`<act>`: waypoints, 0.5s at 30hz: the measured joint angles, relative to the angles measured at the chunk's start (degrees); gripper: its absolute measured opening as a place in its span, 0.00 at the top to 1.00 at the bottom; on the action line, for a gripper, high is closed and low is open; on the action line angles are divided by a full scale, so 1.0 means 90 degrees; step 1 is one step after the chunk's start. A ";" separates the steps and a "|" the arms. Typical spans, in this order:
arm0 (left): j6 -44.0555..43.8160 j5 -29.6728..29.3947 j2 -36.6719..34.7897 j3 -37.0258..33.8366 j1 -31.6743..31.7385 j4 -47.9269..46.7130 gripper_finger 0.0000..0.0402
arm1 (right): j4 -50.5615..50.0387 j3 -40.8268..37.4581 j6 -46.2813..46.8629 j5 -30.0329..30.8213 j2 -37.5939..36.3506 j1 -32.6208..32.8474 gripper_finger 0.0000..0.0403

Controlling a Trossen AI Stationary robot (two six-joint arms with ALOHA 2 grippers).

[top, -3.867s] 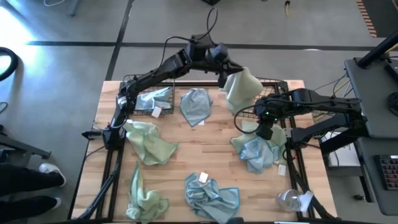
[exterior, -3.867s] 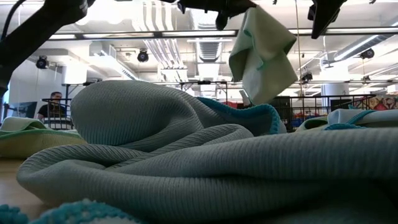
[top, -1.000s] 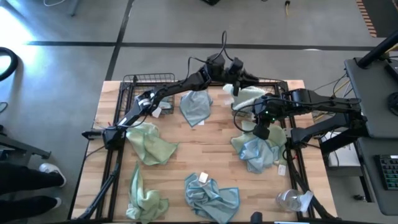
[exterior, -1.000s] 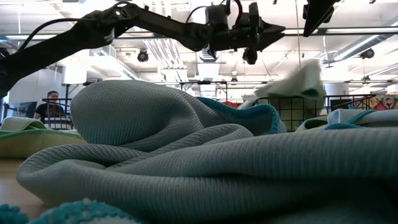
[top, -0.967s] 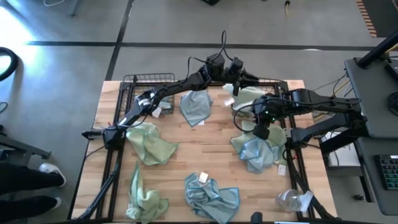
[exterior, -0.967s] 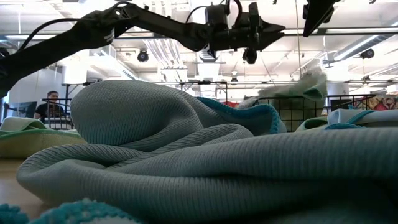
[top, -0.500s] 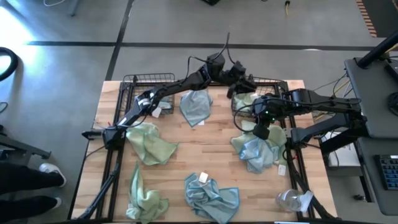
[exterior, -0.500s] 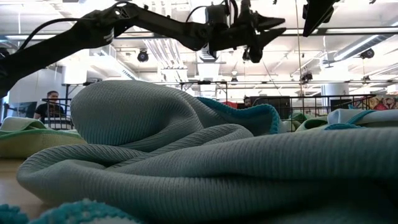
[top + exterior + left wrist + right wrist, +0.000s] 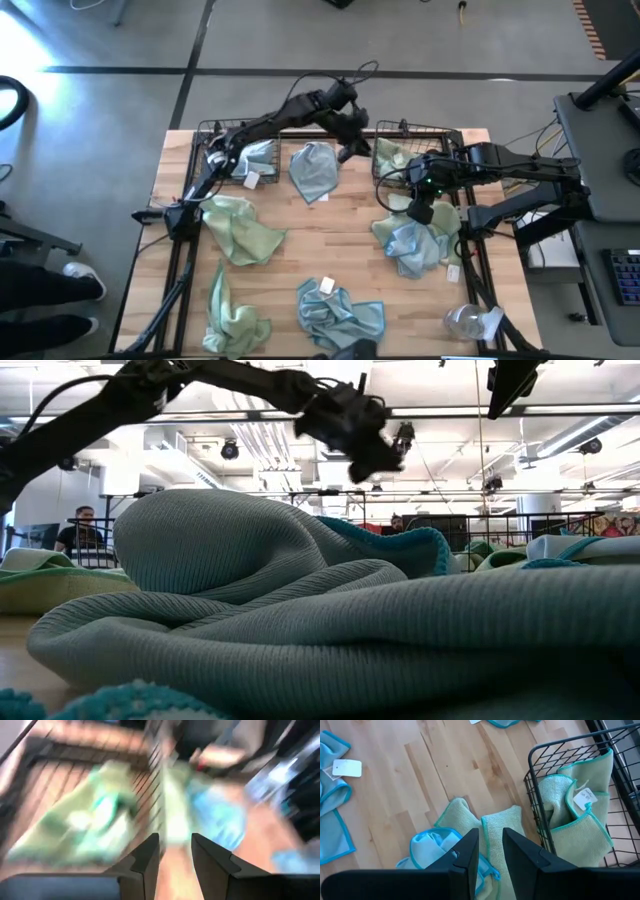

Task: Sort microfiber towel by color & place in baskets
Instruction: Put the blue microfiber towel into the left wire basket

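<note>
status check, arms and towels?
Left gripper empty, between baskets. Right gripper idle over a towel pile. Green towel in right basket. Six loose.

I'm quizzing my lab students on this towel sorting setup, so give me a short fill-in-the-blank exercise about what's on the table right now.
1. The towel in the right basket is pale ____.
2. The towel in the left basket is light ____.
3. The left hand hovers near the back of the table, between the two ____.
4. The right hand hangs over a heap of ____ by the table's right edge.

Missing words: green; blue; baskets; towels
</note>
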 joint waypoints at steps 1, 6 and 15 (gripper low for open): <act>0.0253 -0.0250 -0.0073 0.0000 0.0023 -0.0368 0.76 | 0.0002 0.0000 0.0000 0.0001 0.0000 0.0000 0.80; 0.0882 -0.0826 -0.0328 0.0001 0.0101 -0.1750 0.76 | 0.0003 0.0000 0.0000 0.0001 0.0000 0.0000 0.80; 0.1311 -0.3448 -0.0372 -0.0075 0.0151 -0.3221 0.76 | 0.0007 0.0000 0.0306 0.0003 0.0000 0.0000 0.80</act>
